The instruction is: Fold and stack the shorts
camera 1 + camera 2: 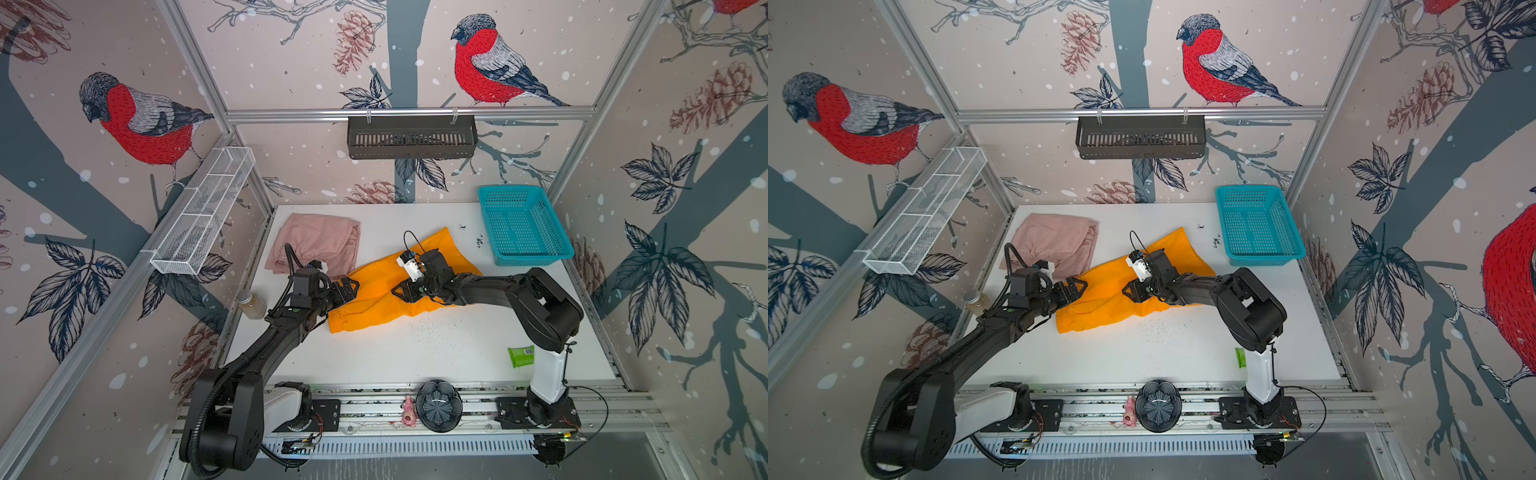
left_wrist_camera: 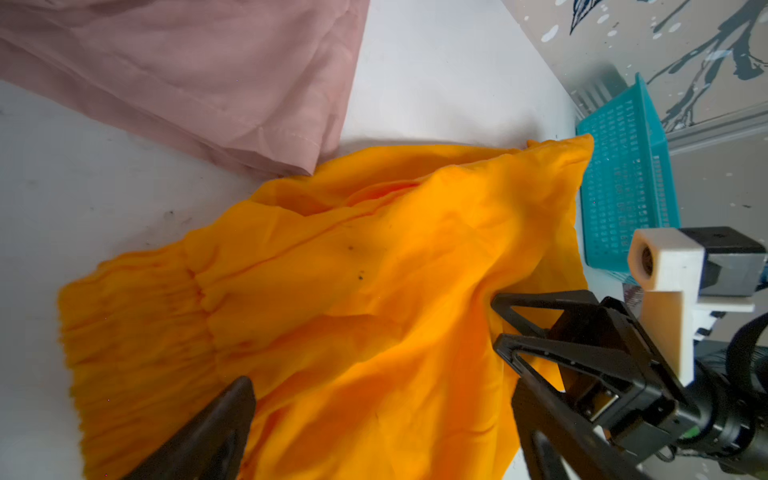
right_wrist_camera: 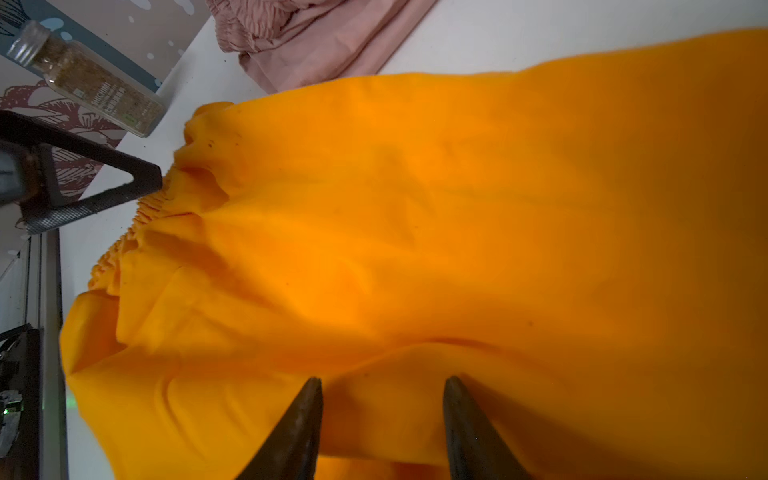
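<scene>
Watching the fold-and-stack job right now. The bright orange thin-fabric shorts lie rumpled on the white tabletop, right between the two grippers. The left gripper has its jaws spread wide with nothing in them. Its tips sit just off the gathered elastic waistband, close to it but not clamped on. The right gripper is down on the middle of the orange cloth with its jaws partway apart, and I don't see any fabric pinched between them. A soft ridge of cloth is humped up just ahead of its fingertips.

The dusty pink fabric shorts sit just beyond the left gripper, loosely folded over. The nearest corner meets the edge of the orange pair.

My read on handling: this stuff is super light and floppy, with zero stiffness. It'll sag, slide on the smooth table and bunch up wherever it gets pushed. Grabbing mid-panel probably just drags one layer and leaves wrinkles.

If it were me, I'd take the waistband, since the gathered elastic is the thickest, grippiest bit. I'd also take a leg hem corner and pinch both layers so it folds as one piece.
</scene>
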`<state>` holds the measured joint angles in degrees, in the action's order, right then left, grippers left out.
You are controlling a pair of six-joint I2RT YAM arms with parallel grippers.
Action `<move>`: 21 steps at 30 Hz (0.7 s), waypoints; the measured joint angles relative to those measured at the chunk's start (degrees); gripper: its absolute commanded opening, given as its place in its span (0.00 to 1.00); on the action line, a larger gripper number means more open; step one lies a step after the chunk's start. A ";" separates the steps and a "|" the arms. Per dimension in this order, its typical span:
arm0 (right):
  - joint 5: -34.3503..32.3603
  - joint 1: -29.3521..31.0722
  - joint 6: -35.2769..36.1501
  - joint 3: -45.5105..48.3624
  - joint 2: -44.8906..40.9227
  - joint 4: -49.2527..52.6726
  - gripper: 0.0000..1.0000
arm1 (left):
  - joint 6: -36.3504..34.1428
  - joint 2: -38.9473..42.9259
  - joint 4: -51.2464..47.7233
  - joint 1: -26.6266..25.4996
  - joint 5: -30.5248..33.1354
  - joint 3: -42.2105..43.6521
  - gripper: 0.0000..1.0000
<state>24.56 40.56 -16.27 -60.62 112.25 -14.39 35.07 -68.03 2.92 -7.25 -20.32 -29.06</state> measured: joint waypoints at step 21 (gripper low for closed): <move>-2.56 -17.11 1.11 -4.90 -3.04 -3.08 0.68 | -1.84 -4.76 2.38 2.58 4.44 -0.57 0.97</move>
<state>22.00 23.44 -15.16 -65.52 109.21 -17.47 33.23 -72.79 5.30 -4.67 -15.88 -29.63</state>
